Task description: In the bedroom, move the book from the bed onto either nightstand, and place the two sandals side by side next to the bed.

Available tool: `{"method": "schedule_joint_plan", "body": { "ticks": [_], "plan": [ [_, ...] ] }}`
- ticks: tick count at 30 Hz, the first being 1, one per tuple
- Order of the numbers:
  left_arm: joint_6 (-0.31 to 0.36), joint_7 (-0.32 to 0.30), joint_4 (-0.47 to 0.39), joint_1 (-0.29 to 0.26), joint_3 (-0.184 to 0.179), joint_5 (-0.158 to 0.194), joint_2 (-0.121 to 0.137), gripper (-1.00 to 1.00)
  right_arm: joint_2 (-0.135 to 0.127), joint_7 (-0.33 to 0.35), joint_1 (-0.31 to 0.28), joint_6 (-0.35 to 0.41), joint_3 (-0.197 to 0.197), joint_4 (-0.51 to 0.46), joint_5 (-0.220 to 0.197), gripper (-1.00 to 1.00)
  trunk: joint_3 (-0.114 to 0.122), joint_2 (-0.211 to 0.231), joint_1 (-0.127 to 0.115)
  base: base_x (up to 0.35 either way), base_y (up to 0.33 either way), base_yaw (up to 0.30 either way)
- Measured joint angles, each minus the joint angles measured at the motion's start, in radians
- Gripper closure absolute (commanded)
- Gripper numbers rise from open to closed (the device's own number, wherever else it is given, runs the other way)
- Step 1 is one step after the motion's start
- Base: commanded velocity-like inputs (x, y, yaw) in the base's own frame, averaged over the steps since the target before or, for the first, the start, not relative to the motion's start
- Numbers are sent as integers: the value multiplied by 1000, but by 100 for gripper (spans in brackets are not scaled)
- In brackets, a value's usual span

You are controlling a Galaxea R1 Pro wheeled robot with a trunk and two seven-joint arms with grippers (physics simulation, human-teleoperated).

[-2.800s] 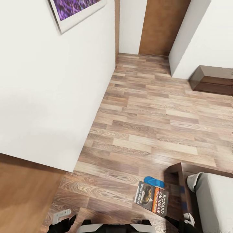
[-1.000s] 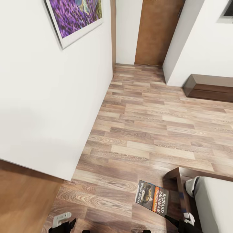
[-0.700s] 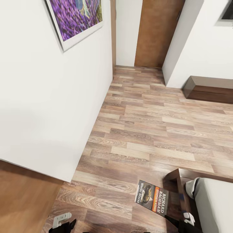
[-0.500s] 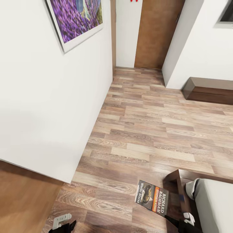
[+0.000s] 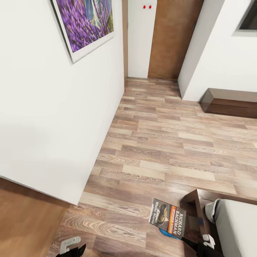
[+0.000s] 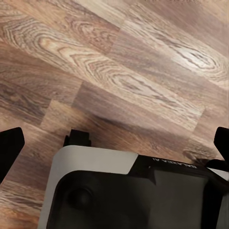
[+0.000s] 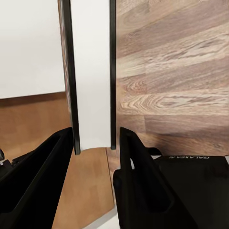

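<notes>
The book [image 5: 167,218], dark grey with an orange band and white lettering, hangs above the floor at the lower right of the head view. My right gripper [image 5: 195,246] is shut on its lower corner. In the right wrist view the book [image 7: 90,71] stands edge-on, its white pages clamped between the black fingers [image 7: 138,176] of the right gripper [image 7: 95,136]. A sliver of a blue sandal [image 5: 165,233] peeks out under the book. The bed [image 5: 237,228], with its dark frame [image 5: 196,198], fills the lower right corner. My left gripper [image 6: 114,145] is open and holds nothing; it also appears as the left gripper [image 5: 71,247] at the lower left.
A white wall with a purple painting [image 5: 85,21] juts out at the left. A long low dark cabinet [image 5: 228,101] stands against the far right wall. A brown door panel [image 5: 171,39] closes the far end. Wood-plank floor [image 5: 160,142] stretches ahead.
The head view has tilted up, so the room slid down in the picture. The blue sandal, seen beyond the book earlier, now peeks from under it. The book stays gripped.
</notes>
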Motion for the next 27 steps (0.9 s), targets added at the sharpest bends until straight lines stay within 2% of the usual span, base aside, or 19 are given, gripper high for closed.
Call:
{"method": "schedule_joint_plan", "body": {
  "ticks": [10, 15, 18, 27],
  "plan": [
    [0, 0, -4, 0, -2, 4, -15, -100, -1, 0, 0, 0, 0, -1, 0, 100, 16, 0, 0, 0, 0, 0],
    [0, 0, -3, 0, 0, 3, -44, -100, -1, 1, 0, 0, 0, -1, 0, 100, 25, 0, 0, 0, 0, 0],
    [0, 0, -1, 0, 2, 4, -51, -100, -1, 2, 0, 0, 1, -2, 0, 100, 29, 0, 0, 0, 0, 0],
    [0, 1, 6, 0, 5, 8, -55, -100, -1, 2, 0, 0, 1, -1, 1, 100, 44, 0, 0, 0, 0, 0]
  ]
}}
